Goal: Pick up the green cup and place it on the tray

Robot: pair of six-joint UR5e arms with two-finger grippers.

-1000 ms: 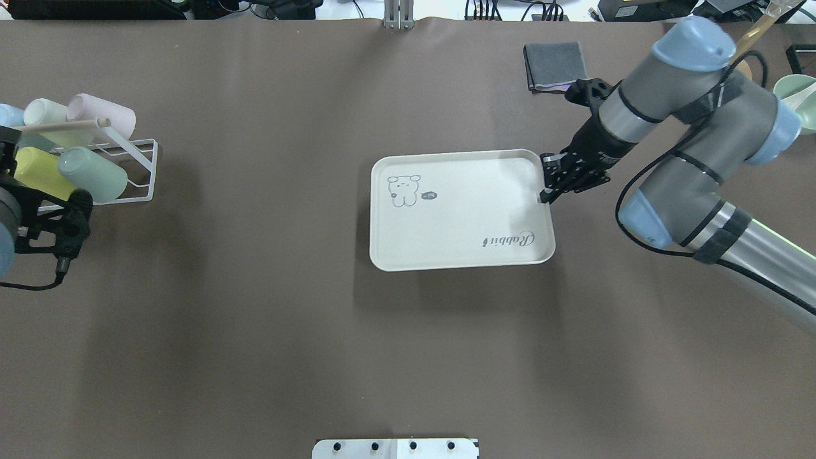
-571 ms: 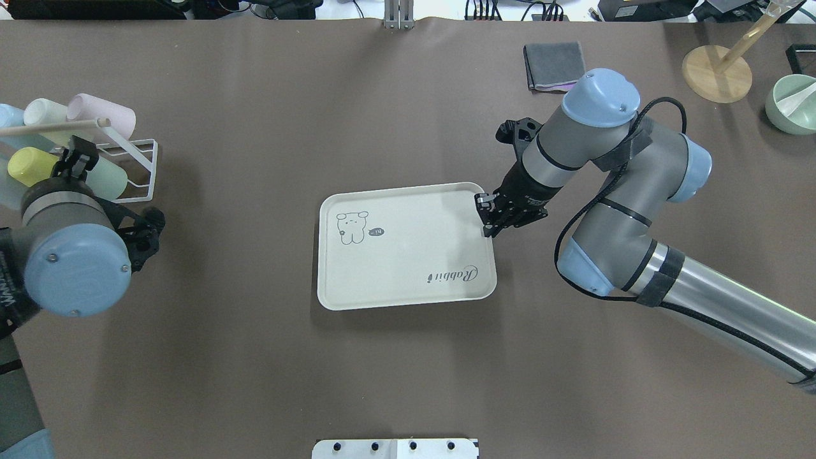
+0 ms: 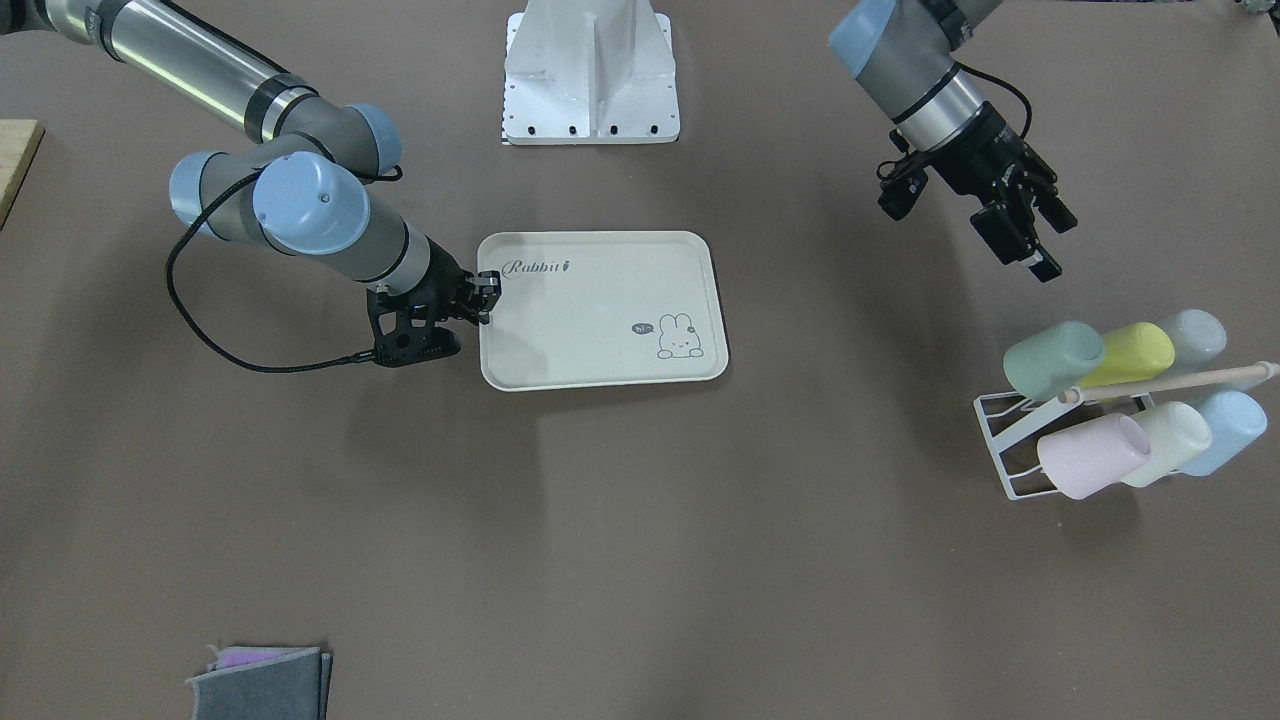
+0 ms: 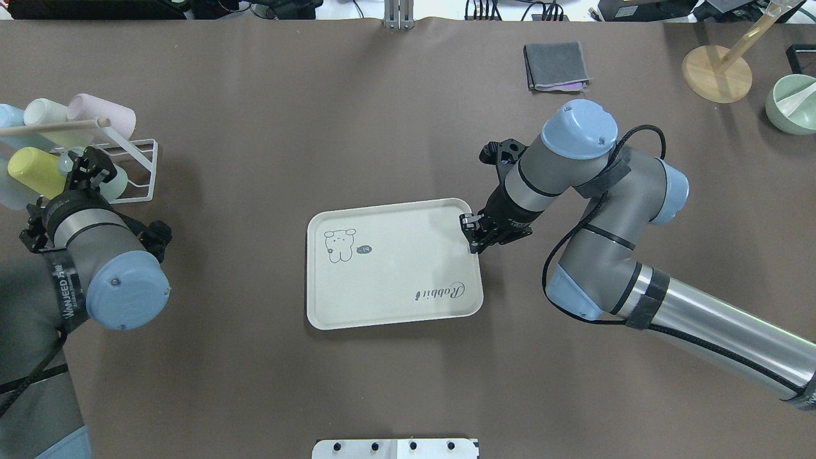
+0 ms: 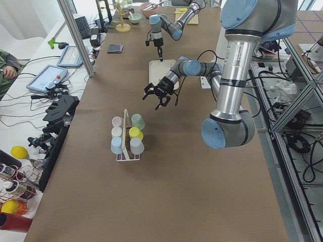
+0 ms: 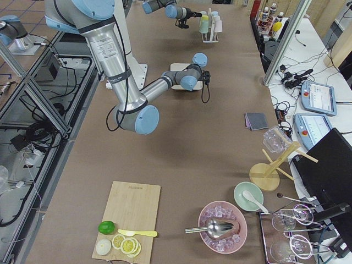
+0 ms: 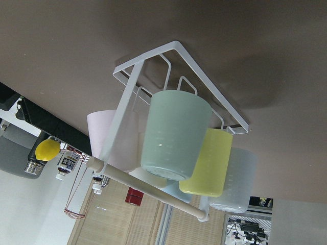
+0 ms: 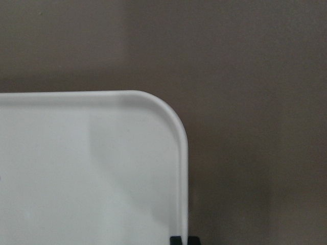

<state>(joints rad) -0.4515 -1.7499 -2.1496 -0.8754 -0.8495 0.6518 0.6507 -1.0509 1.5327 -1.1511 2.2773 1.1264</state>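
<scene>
The green cup [image 3: 1055, 358] lies on its side in a white wire rack [image 7: 122, 109] at the table's left end, beside a yellow cup [image 3: 1130, 352]. It fills the middle of the left wrist view [image 7: 173, 135]. My left gripper [image 3: 1050, 245] is open and empty, just short of the cup and pointing at it; in the overhead view my left gripper [image 4: 89, 167] hides most of the cup. The cream tray [image 4: 395, 287] with the "Rabbit" script lies mid-table. My right gripper [image 4: 473, 236] is shut on the tray's far right rim [image 8: 181, 153].
The rack also holds a pink cup [image 3: 1090, 455] and several other pastel cups under a wooden rod [image 3: 1170, 383]. A grey cloth [image 4: 554, 65], a wooden stand [image 4: 717, 73] and a green bowl [image 4: 794, 105] sit at the far right.
My right gripper has carried the tray left and toward the robot. My left arm has swung in over the rack, bringing its gripper up to the green cup.
</scene>
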